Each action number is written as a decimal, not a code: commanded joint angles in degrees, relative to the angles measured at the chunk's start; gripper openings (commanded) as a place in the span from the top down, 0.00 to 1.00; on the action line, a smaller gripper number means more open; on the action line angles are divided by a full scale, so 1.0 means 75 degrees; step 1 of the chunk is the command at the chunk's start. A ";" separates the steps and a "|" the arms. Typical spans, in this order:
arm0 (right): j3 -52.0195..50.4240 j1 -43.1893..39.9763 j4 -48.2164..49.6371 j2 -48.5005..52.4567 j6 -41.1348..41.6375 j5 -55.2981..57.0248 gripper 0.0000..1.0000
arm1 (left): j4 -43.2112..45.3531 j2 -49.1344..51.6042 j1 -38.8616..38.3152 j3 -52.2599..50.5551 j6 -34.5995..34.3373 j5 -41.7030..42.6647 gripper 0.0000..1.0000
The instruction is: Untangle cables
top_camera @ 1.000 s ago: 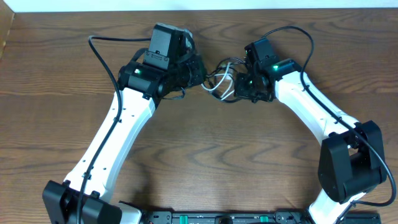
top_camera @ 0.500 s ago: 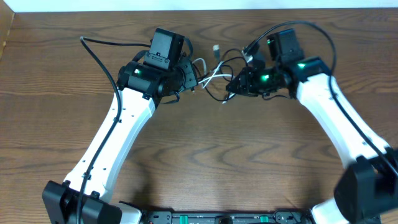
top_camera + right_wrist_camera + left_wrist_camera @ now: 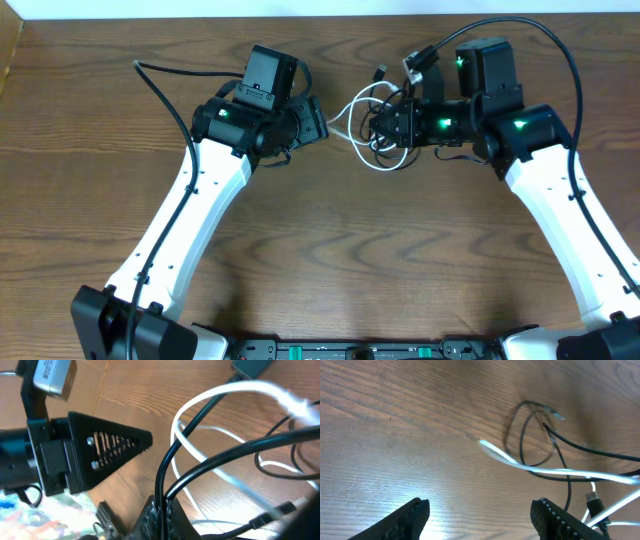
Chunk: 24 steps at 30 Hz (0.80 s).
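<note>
cables (image 3: 370, 130) pinched in the closed right gripper (image 3: 392, 126), just right of the left gripper (image 3: 318, 122), which gapes empty.

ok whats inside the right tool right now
The black cables run down into the shut right tool and are pinched between its fingers. The white cable loops just above them. Whether it is pinched too cannot be seen, because the fingers cover that spot.
</note>
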 commanded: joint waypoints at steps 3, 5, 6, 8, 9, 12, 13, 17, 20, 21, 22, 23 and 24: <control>0.0099 0.0213 0.1801 -0.0017 0.1419 -0.0985 0.99 | -0.0012 0.0114 0.0000 -0.0050 0.0015 0.0082 0.29; 0.0099 0.0175 0.2512 -0.0020 0.1568 -0.1411 0.99 | -0.0017 0.0117 0.0000 -0.0050 0.0015 0.0082 0.30; 0.0099 0.0154 0.2672 -0.0020 0.1588 -0.1460 0.99 | -0.0017 0.0117 0.0000 -0.0050 0.0015 0.0082 0.30; 0.0099 0.0122 0.2640 -0.0020 0.1574 -0.1221 0.98 | -0.0017 0.0117 0.0000 -0.0050 0.0015 0.0082 0.30; 0.0099 0.0114 0.2401 -0.0020 0.1530 -0.0895 0.97 | -0.0017 0.0117 0.0000 -0.0050 0.0015 0.0079 0.30; 0.0099 0.0134 0.1067 -0.0020 0.1492 0.0906 0.93 | -0.0017 0.0117 0.0000 -0.0050 0.0015 0.0050 0.30; 0.0096 0.0157 0.0530 -0.0020 0.1492 0.1652 0.92 | -0.0017 0.0117 0.0000 -0.0050 0.0017 0.0026 0.30; 0.0079 0.0233 -0.0667 -0.0017 0.1492 0.3086 0.78 | -0.0015 0.0117 0.0000 -0.0050 0.0015 0.0029 0.29; 0.0079 0.0239 -0.0769 -0.0020 0.1384 0.2821 0.50 | -0.0032 0.0117 -0.0003 -0.0050 0.0015 0.0032 0.29; 0.0079 0.0242 -0.0743 -0.0020 0.1227 0.2640 0.44 | -0.0041 0.0117 -0.0003 -0.0050 0.0015 0.0032 0.29; 0.0079 0.0245 -0.0702 -0.0017 0.1119 0.2492 0.42 | -0.0041 0.0117 -0.0003 -0.0050 0.0015 0.0032 0.29; 0.0079 0.0248 -0.0656 -0.0020 0.1008 0.2366 0.41 | -0.0044 0.0117 -0.0003 -0.0050 0.0015 0.0032 0.29; 0.0079 0.0248 -0.0589 -0.0020 0.0903 0.2238 0.39 | -0.0044 0.0117 -0.0003 -0.0050 0.0015 0.0032 0.29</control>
